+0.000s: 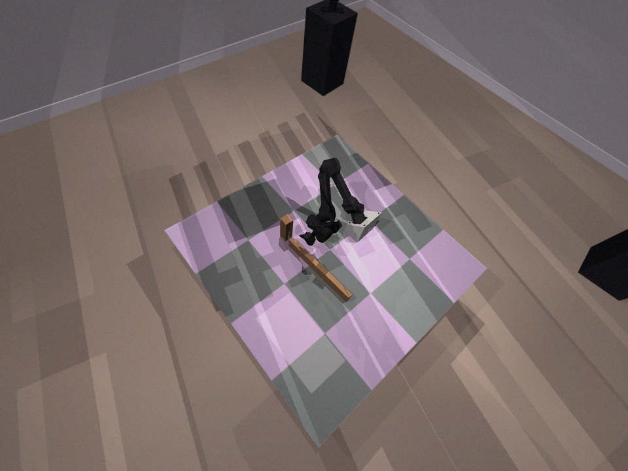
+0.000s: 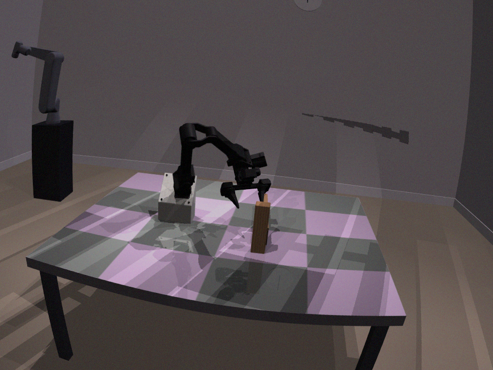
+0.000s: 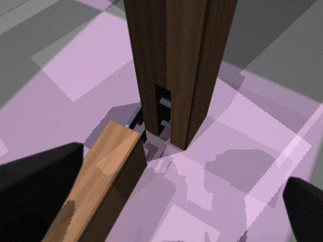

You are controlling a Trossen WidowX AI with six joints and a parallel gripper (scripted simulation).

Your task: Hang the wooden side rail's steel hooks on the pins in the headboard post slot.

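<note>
The side rail (image 1: pixel 320 268) (image 2: pixel 265 197) (image 3: pixel 116 148) is a long, straight stick of orange-brown wood with flat sides and square edges. Streaky lines run along it. It is down low over the worktop (image 1: pixel 299 314) (image 2: pixel 159 258) (image 3: pixel 84 72), with one end near the headboard post (image 1: pixel 286 227) (image 2: pixel 260 228) (image 3: pixel 185 67) and the other end well apart from it. The post is a chunky wooden block standing upright, darker brown in the close view.

A thin, dark slot (image 3: pixel 162 90) is cut low in the post. Two round, smooth gray pins (image 3: pixel 165 102) go across inside it, one above the other, and no hook sits on them. The steel hooks (image 3: pixel 136 118) poke out of the rail's near end, outside the slot. They look thin, shiny in one spot and black in the rest.

The pincer (image 1: pixel 309 239) (image 2: pixel 249 203) (image 3: pixel 185 169) is wide open and holds nothing. Its black fingers have slanted, pointy tips.

The rail's top corner hides part of the hooks, so their full shape is hard to see. The close view cuts off the post's top and the rail's far end. In the side view, the post covers nearly all of the rail. From above, the pincer is a dark, muddled lump, and the pins are too small to see.
</note>
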